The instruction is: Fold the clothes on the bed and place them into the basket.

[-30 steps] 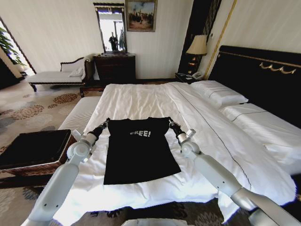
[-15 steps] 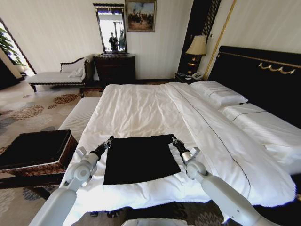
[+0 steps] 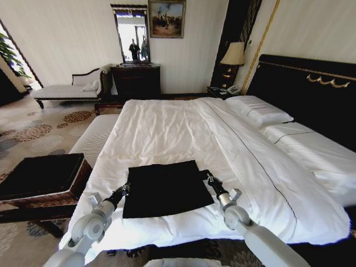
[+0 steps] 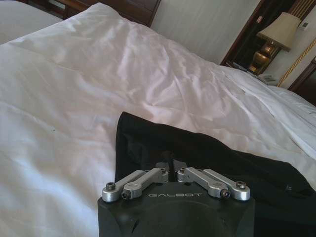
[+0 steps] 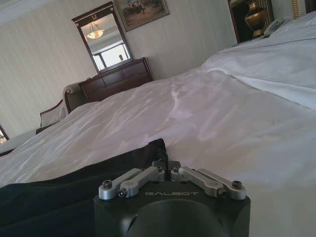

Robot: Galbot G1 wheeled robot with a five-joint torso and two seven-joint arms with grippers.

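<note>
The bed [image 3: 183, 128], made up in white sheets, carries the clothes [image 3: 166, 188], a black T-shirt doubled over into a plain dark rectangle near the foot edge, no lettering showing. The basket [image 3: 44, 181], dark wicker with a black lining, sits on a low dark wooden bench off the bed's left foot corner. At the shirt's left side the left gripper [image 3: 125, 188] has its jaws pinched on the fabric; at the shirt's right side the right gripper [image 3: 208, 178] likewise grips the folded edge, jaws closed on cloth.
</note>
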